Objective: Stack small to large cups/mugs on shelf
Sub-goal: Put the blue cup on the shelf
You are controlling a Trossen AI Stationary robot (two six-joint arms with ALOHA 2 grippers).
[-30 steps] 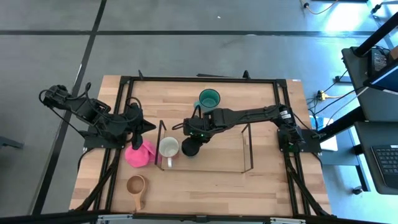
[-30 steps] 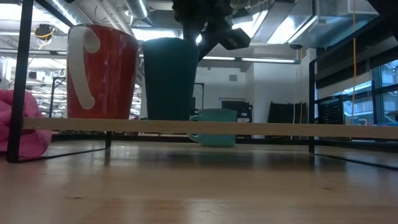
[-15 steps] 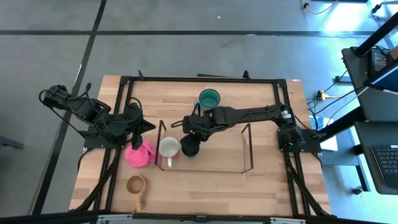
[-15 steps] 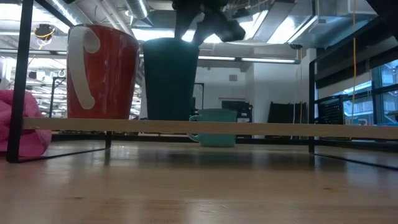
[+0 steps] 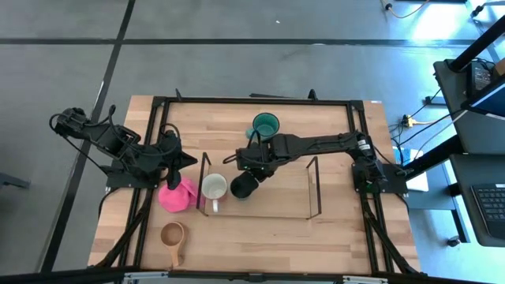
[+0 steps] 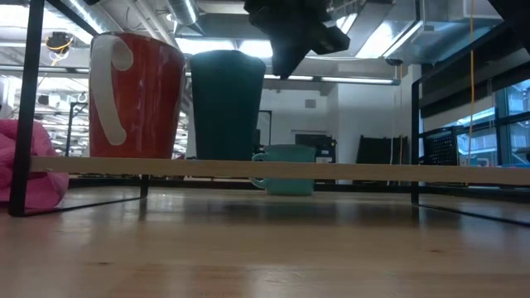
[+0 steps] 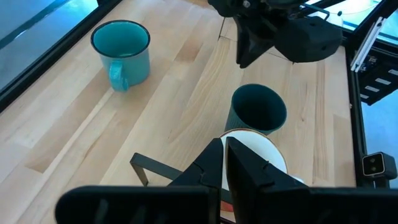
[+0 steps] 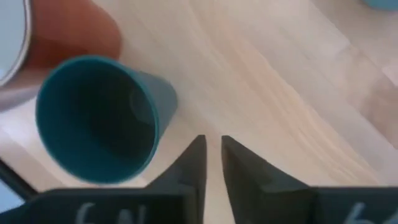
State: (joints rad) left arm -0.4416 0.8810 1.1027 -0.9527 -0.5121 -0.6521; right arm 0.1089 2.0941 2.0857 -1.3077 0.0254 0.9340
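Desk [image 5: 260, 229]: pale wooden top edged by a big black metal frame; all items are carried on it.

Shelf [image 5: 316, 188]: low black thin-wire rack with two upright end frames, seen near the middle of the desk; taken as the landmark below.

White-rimmed mug with brownish-red side [image 5: 214, 188]: stood upright on the shelf at its left end, just inside the left end frame; handle turned toward the front edge of the desk.

Small dark green cup [image 5: 241, 186]: stood upright on the shelf just beside the white-rimmed mug, toward the shelf's middle; mouth up, held by nothing.

Larger teal mug [image 5: 265, 125]: set on the desk behind the shelf, well apart from it, upright.

Tan wooden long-handled cup [image 5: 172, 235]: lying on the desk in front of the shelf's left end, off the rack.

Pink lumpy item [image 5: 177, 195]: just outside the shelf's left end frame.

Right gripper [image 5: 251, 167]: hung above the shelf beside the dark green cup, clear of it; fingers [image 8: 194, 163] seen close together with a narrow gap, nothing between them.

Left gripper [image 5: 183, 159]: parked behind the pink item, beside the shelf's left end; fingers [image 7: 214, 168] pressed together, empty.
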